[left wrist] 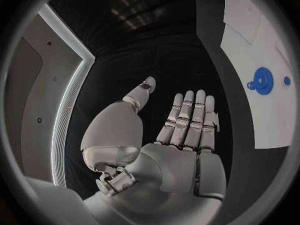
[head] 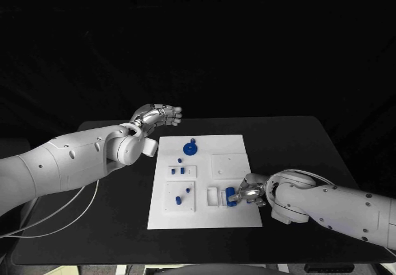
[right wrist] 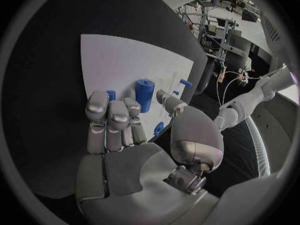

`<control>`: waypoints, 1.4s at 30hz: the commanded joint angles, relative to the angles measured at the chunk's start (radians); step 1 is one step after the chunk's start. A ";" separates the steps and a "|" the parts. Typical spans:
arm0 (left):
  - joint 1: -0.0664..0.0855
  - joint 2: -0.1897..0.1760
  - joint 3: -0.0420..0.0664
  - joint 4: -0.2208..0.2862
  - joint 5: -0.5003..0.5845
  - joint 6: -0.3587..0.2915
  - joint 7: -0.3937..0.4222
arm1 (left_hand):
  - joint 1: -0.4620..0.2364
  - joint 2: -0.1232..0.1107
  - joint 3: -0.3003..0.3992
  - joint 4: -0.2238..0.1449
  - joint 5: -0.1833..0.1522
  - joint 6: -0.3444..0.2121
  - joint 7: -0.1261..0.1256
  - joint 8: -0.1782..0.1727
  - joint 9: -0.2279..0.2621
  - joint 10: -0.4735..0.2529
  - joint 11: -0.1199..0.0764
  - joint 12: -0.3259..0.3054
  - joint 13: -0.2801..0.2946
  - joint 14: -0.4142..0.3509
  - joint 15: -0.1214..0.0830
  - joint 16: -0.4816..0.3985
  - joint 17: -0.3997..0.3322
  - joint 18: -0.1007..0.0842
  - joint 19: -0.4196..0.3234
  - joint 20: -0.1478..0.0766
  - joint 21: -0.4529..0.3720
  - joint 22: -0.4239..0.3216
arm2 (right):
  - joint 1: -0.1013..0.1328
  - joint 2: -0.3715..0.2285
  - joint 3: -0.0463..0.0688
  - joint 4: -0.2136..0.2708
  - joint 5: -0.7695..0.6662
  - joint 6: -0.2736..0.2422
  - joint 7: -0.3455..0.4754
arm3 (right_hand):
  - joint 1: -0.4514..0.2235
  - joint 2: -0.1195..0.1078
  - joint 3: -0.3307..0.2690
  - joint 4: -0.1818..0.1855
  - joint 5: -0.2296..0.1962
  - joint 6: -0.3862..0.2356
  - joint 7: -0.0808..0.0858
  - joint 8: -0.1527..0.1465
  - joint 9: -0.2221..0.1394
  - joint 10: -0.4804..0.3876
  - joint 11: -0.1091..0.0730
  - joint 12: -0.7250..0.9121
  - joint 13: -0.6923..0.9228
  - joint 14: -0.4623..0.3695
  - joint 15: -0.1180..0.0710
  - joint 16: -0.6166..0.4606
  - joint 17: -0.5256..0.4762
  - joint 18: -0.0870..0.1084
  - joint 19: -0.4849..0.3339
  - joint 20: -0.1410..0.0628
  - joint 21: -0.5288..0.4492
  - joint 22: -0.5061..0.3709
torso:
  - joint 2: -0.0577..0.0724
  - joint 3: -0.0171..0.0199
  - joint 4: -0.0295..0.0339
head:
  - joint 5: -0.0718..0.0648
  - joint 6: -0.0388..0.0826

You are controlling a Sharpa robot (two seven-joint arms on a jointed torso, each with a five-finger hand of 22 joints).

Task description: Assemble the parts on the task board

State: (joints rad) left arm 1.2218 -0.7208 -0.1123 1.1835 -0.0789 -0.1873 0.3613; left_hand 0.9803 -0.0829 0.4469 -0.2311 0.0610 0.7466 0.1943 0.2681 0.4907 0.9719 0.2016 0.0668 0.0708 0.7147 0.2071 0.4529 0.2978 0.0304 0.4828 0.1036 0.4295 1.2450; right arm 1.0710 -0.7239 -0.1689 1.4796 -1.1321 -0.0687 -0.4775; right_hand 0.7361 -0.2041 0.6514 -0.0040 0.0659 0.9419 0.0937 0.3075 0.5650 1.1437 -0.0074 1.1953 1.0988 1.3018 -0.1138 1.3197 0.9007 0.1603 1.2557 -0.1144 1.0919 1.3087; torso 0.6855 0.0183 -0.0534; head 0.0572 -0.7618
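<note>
Judging by its look, the blue cylinder [right wrist: 144, 94] is a small, rigid moulded part: light, stiff, smooth on its sides and likely a little slippery against metal fingertips. It should not be fragile, but it could roll if nudged from one side. The surest hold would probably be across its round flank, thumb opposite the fingers, low enough that it does not pivot.

It looks like a short plain peg, deep blue, lying on its side near the near right edge of the white task board [head: 231, 143], by a small pale rectangular recess. The right hand [head: 246, 193] is down at that spot. In the right wrist view its fingers [right wrist: 109, 116] are curled toward the cylinder with the thumb beside it, yet whether they actually pinch the peg or only touch it cannot be told.

Elsewhere on the board lie a blue gear [head: 190, 149] toward the far side, with a small blue stud beside it, and several smaller blue pieces [head: 180, 170] in pale recessed panels on the left half.

The left hand [head: 161, 116] hovers off the board's far left corner over the black table [head: 289, 137], fingers straight and together, thumb apart, holding nothing.
</note>
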 commanded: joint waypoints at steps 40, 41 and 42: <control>0.001 -0.004 0.001 0.005 0.007 0.021 -0.001 | -0.013 -0.003 -0.005 0.004 -0.007 -0.015 0.018 -0.006 -0.006 -0.001 0.002 0.002 -0.002 0.001 0.000 -0.006 0.002 0.019 0.008 0.002 -0.010 0.004 | -0.019 0.074 0.000 -0.076 0.008 0.013 -0.005 | 0.021 -0.053 0.049 0.000 -0.013 0.006 0.009 -0.008 0.009 -0.007 -0.003 -0.017 0.001 0.001 -0.005 -0.011 0.003 0.102 -0.003 0.003 0.009 0.015 | 0.002 -0.0014 -0.0019 | 0.015 -0.002; 0.001 -0.004 0.001 0.005 0.007 0.021 -0.001 | -0.013 -0.003 -0.005 0.004 -0.007 -0.016 0.018 -0.006 -0.006 -0.001 0.002 0.002 -0.002 0.001 0.000 -0.006 0.002 0.019 0.008 0.002 -0.010 0.004 | -0.019 0.075 0.000 -0.077 0.008 0.014 -0.006 | 0.022 -0.053 0.049 0.000 -0.013 0.005 0.010 -0.008 0.009 -0.008 -0.003 -0.017 0.001 0.001 -0.005 -0.011 0.003 0.102 -0.003 0.003 0.009 0.015 | 0.002 -0.0014 -0.0019 | 0.015 -0.002; 0.001 -0.004 0.001 0.005 0.007 0.021 -0.001 | -0.013 -0.003 -0.005 0.004 -0.007 -0.016 0.018 -0.006 -0.006 -0.001 0.002 0.002 -0.002 0.001 0.000 -0.006 0.002 0.019 0.008 0.002 -0.010 0.004 | -0.019 0.076 0.000 -0.078 0.008 0.014 -0.006 | 0.022 -0.054 0.050 0.000 -0.013 0.005 0.010 -0.008 0.009 -0.008 -0.003 -0.017 0.002 0.001 -0.005 -0.011 0.003 0.102 -0.003 0.003 0.009 0.015 | 0.002 -0.0013 -0.0017 | 0.015 -0.002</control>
State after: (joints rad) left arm 1.2220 -0.7254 -0.1122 1.1860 -0.0772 -0.1804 0.3557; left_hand 0.9762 -0.0870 0.4470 -0.2311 0.0610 0.7373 0.1927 0.2680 0.4859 0.9719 0.2016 0.0668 0.0709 0.7147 0.2071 0.4529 0.2986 0.0305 0.4828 0.1036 0.4257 1.2483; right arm 1.0618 -0.6534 -0.1633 1.4034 -1.1250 -0.0765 -0.4781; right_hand 0.7546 -0.2515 0.6984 -0.0096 0.0542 0.9596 0.0952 0.3157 0.6719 1.1426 -0.0084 1.1837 1.0999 1.2986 -0.1170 1.3147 0.9023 0.1601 1.2559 -0.1106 1.0956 1.3088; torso 0.6869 0.0164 -0.0551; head 0.0714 -0.7634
